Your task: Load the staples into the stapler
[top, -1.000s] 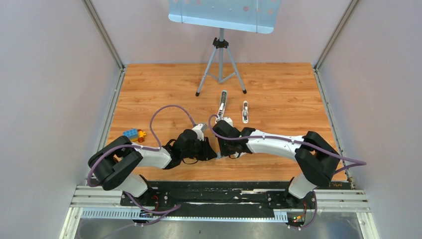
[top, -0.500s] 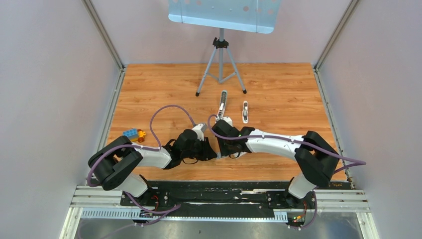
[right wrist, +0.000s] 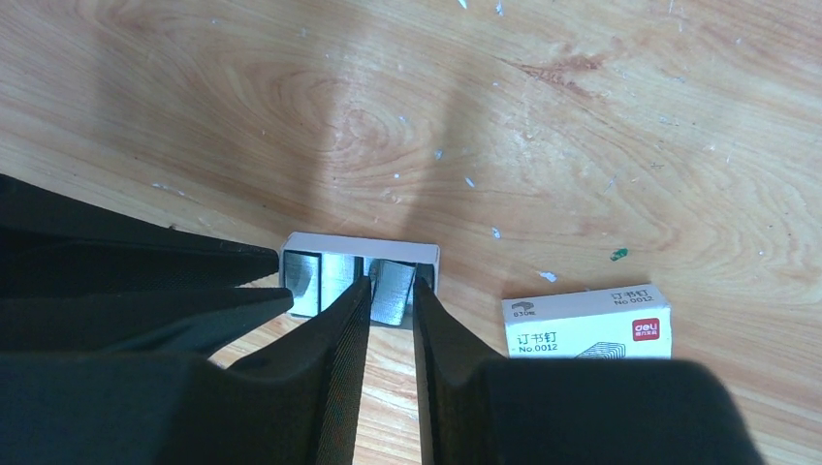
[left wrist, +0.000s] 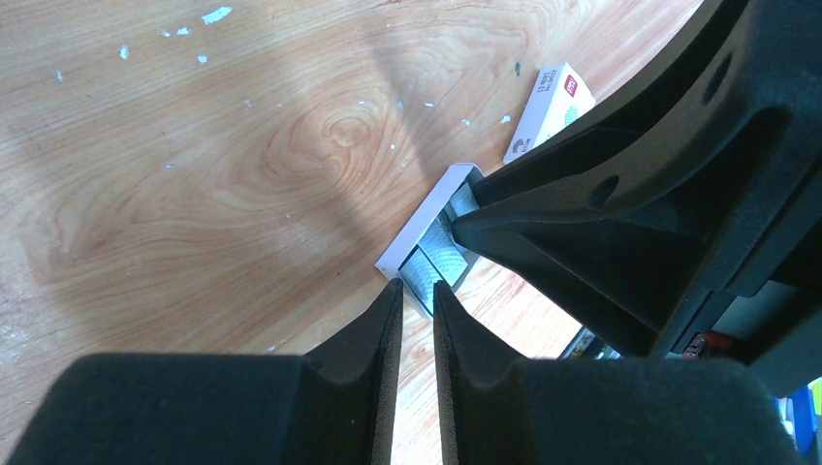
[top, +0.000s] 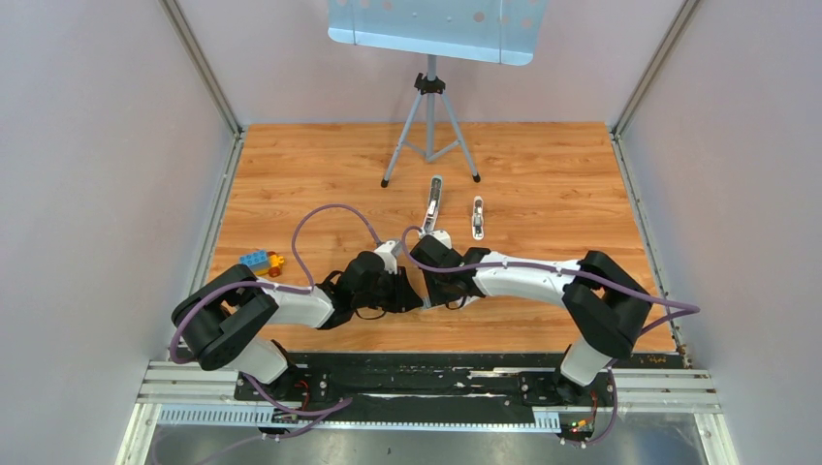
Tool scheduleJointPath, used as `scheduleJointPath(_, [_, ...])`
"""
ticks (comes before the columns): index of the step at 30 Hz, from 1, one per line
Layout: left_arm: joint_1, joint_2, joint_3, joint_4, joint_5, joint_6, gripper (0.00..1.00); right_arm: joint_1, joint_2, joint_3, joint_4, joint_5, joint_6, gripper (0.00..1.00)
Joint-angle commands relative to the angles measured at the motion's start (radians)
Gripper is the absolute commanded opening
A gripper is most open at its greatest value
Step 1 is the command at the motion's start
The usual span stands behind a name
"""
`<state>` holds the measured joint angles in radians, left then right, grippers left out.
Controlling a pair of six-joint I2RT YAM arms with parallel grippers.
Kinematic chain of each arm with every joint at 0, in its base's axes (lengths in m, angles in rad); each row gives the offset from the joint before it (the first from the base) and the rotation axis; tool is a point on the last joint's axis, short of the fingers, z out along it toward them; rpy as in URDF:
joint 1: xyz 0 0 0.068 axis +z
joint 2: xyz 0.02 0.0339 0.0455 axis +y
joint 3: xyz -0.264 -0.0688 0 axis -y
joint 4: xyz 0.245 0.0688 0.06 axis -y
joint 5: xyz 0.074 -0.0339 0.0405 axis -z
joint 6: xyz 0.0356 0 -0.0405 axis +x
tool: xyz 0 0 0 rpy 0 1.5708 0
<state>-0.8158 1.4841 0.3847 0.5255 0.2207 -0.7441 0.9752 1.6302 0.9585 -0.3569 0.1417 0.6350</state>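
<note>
A wooden table with an orange-brown grain fills the floor of the booth, its surface flecked with small pale specks. Grey-lilac walls close it in on both sides and at the back. At the far edge stands a small grey tripod, legs spread on the wood, carrying a pale blue perforated panel tilted overhead. Near the table's left edge lies a little toy block, blue with an orange and yellow part beside it. A small white carton with a reddish mark and printed characters lies flat on the wood. Along the near edge runs a black mounting rail.
</note>
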Motion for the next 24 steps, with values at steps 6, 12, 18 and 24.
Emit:
scheduleJointPath(6, [-0.011, -0.007, -0.003, 0.013, -0.010, 0.005, 0.20, 0.016, 0.025, 0.009, -0.011, 0.031, -0.006, 0.22])
scheduleJointPath(12, [-0.011, -0.024, -0.009, 0.006, -0.021, 0.005, 0.20, 0.019, 0.016, 0.008, -0.011, 0.029, -0.005, 0.20])
scheduleJointPath(18, [-0.011, -0.124, -0.002, -0.086, -0.095, 0.047, 0.29, 0.020, -0.052, 0.003, -0.011, 0.012, -0.003, 0.19])
scheduleJointPath(24, [-0.011, -0.278, 0.042, -0.291, -0.218, 0.119, 0.40, 0.019, -0.119, -0.009, -0.012, 0.024, -0.005, 0.18])
